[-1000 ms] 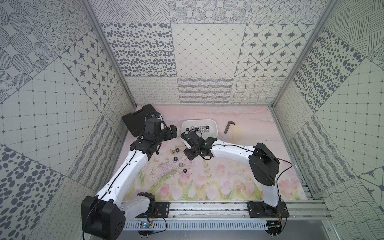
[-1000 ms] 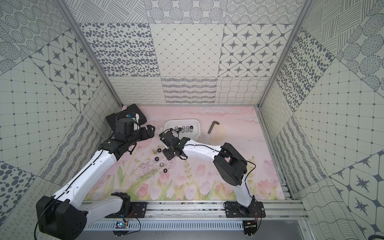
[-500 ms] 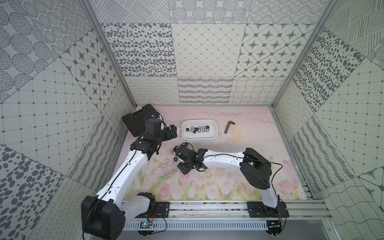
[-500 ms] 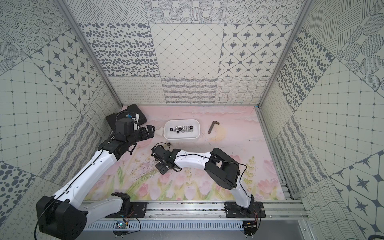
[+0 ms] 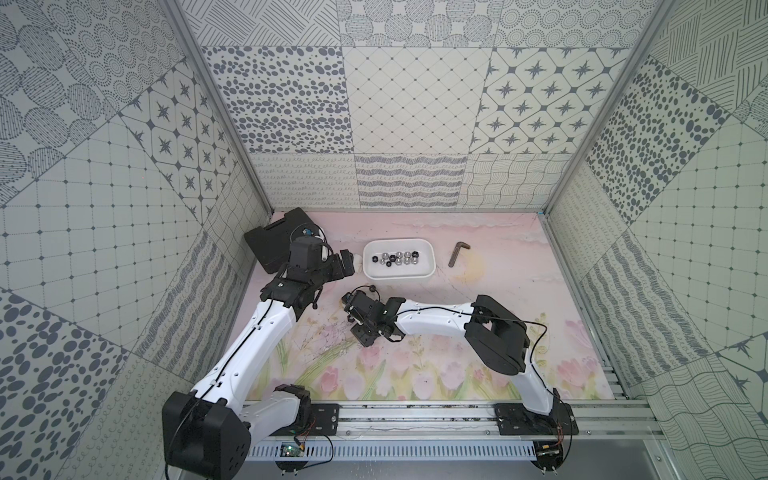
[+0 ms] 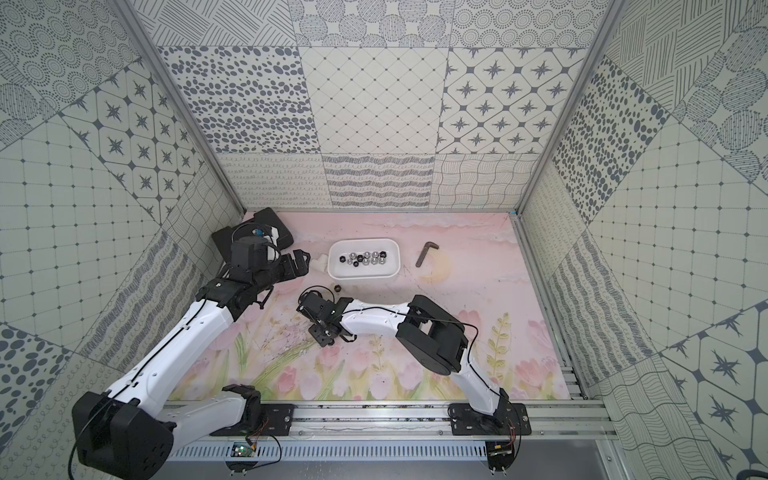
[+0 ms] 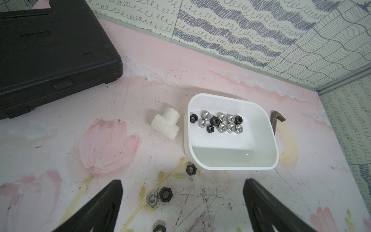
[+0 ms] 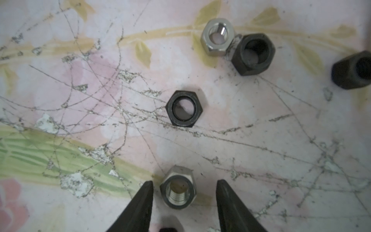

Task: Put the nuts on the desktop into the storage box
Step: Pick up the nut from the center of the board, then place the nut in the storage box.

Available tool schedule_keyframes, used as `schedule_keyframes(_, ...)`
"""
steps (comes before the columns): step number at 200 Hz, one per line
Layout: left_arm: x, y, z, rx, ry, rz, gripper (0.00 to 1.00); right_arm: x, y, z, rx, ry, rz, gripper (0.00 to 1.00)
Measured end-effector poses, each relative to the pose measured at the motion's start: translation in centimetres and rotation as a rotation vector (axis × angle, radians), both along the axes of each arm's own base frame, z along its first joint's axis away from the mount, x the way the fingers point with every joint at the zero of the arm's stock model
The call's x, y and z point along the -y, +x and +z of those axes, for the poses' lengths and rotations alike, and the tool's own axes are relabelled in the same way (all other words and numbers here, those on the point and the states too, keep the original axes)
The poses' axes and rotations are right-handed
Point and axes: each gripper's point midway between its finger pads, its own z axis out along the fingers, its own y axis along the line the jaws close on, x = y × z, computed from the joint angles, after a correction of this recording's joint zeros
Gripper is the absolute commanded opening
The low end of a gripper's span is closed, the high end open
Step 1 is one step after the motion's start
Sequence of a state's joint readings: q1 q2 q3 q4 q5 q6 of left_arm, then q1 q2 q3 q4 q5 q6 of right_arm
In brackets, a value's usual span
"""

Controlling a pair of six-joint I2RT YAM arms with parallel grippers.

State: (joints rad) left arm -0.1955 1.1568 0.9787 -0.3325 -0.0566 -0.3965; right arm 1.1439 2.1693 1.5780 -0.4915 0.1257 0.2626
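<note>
Right gripper [image 8: 184,183] is low over the desktop [image 8: 261,140], fingers [image 8: 140,206] partly open and straddling a silver nut [image 8: 177,188]. There is a gap on both sides, so nothing is gripped yet. The straddle looks like the line-up for a pinch across the nut's flats, and the narrow opening probably keeps the fingertips off its neighbours. That nut is shiny and hexagonal, tipped a bit so its inner thread shows. Just ahead a matte black nut [image 8: 184,108] lies flat, and farther on a silver one [image 8: 217,37] sits right against a taller black one [image 8: 253,54]; whether they touch I cannot tell. Another black nut [image 8: 353,69] is cut off by the frame edge. Left gripper [image 7: 182,180] hovers with its fingers [image 7: 96,209] wide apart and empty, seemingly parked clear of the right arm's path to the box. The storage box [image 7: 186,140] sits at the back of the desktop between the white T fitting [image 7: 165,125] and the hex key [image 7: 276,122], and the black case [image 7: 50,50] is off in the corner. About eleven nuts, black and silver mixed, are bunched at the box's far end [image 7: 221,121]. A few loose ones remain near it, for example a black one [image 7: 191,169] just outside the box wall. Task is roughly half done by my guess.
</note>
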Motion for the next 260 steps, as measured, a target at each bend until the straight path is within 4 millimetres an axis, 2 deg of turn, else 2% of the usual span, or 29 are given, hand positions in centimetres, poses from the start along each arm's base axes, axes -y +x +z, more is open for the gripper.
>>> schedule_keyframes(59, 0.0, 0.0, 0.0, 0.0, 0.0, 0.0, 0.99, 0.0, 0.0, -0.2, -0.003, 0.0, -0.012, 0.2)
schedule_keyframes(113, 0.0, 0.0, 0.0, 0.0, 0.0, 0.0, 0.99, 0.4, 0.6, 0.0, 0.004, 0.011, -0.028, 0.17)
schedule_keyframes(138, 0.0, 0.0, 0.0, 0.0, 0.0, 0.0, 0.99, 2.3, 1.4, 1.5, 0.009, 0.049, -0.064, 0.17)
schedule_keyframes(160, 0.0, 0.0, 0.0, 0.0, 0.0, 0.0, 0.99, 4.4, 4.0, 5.2, 0.054, 0.12, -0.133, 0.17)
schedule_keyframes(183, 0.0, 0.0, 0.0, 0.0, 0.0, 0.0, 0.99, 6.2, 8.0, 10.3, 0.135, 0.227, -0.221, 0.17)
schedule_keyframes(199, 0.0, 0.0, 0.0, 0.0, 0.0, 0.0, 0.99, 7.9, 10.9, 12.3, 0.174, 0.271, -0.286, 0.18)
schedule_keyframes(213, 0.0, 0.0, 0.0, 0.0, 0.0, 0.0, 0.99, 9.7, 13.4, 12.9, 0.193, 0.273, -0.346, 0.18)
schedule_keyframes(232, 0.0, 0.0, 0.0, 0.0, 0.001, 0.001, 0.99, 11.8, 16.6, 12.5, 0.204, 0.249, -0.414, 0.18)
schedule_keyframes(260, 0.0, 0.0, 0.0, 0.0, 0.001, 0.002, 0.99, 13.4, 20.2, 10.2, 0.195, 0.205, -0.476, 0.18)
